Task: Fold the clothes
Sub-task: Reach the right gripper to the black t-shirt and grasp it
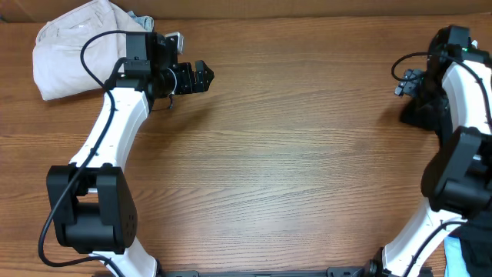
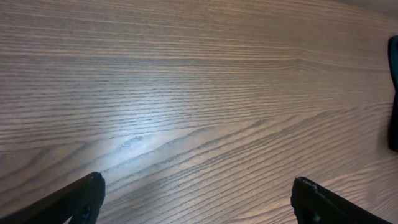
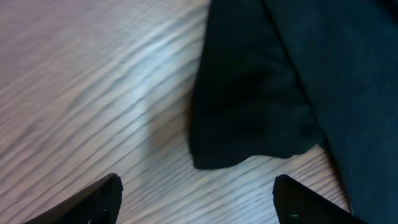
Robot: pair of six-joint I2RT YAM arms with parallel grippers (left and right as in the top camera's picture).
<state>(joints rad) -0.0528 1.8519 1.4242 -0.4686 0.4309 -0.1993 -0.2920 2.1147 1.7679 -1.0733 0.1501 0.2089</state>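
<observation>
A cream-white bundle of cloth (image 1: 77,46) lies at the far left corner of the table. A black garment (image 1: 420,114) lies at the right edge, partly hidden under my right arm. In the right wrist view the black garment (image 3: 280,74) fills the upper right, its rounded edge just ahead of the fingers. My right gripper (image 3: 196,196) is open and empty over bare wood beside that edge; it also shows in the overhead view (image 1: 406,83). My left gripper (image 1: 201,77) is open and empty just right of the cream bundle, over bare table (image 2: 199,196).
The wooden table (image 1: 292,169) spreads between the two arms. A dark shape (image 2: 393,93) shows at the right edge of the left wrist view. A cardboard-coloured wall runs along the back edge (image 1: 307,6).
</observation>
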